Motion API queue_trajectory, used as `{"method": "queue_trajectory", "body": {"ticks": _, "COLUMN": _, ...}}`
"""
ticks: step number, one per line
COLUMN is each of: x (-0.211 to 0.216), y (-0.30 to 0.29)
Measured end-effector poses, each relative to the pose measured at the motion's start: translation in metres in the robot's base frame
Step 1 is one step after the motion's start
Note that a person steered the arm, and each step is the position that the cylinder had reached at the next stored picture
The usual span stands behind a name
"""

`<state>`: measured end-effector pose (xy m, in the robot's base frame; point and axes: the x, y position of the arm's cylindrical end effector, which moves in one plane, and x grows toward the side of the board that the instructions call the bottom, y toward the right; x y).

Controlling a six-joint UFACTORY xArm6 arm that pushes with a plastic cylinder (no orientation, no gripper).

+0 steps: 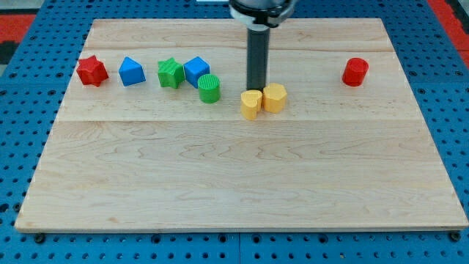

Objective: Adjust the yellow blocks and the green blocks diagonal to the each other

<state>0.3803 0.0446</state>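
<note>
On the worktop (242, 176), my tip (257, 89), with no pincer visible, stands just behind the touching yellow heart block (251, 104) and yellow hexagonal block (275, 97).

a pale wooden board (242, 183) with visible grain and a smooth, matt finish, made of joined planks. it rests on a blue perforated surface (454, 110) that looks like painted metal or plastic. the rod ending in my tip (256, 89) is dark and matt, under a glossy black collar. the yellow blocks (264, 100), the green cylinder (209, 88) and the green star-like block (170, 72) look like matt plastic with fine ridged layers.
</note>
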Motion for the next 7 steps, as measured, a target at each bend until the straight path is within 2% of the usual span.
{"method": "queue_trajectory", "body": {"ticks": 2, "x": -0.014, "y": 0.042}}
{"method": "queue_trajectory", "body": {"ticks": 3, "x": 0.003, "y": 0.075}}
{"method": "queue_trajectory", "body": {"ticks": 4, "x": 0.022, "y": 0.077}}
{"method": "queue_trajectory", "body": {"ticks": 5, "x": 0.033, "y": 0.042}}
{"method": "queue_trajectory", "body": {"ticks": 7, "x": 0.015, "y": 0.045}}
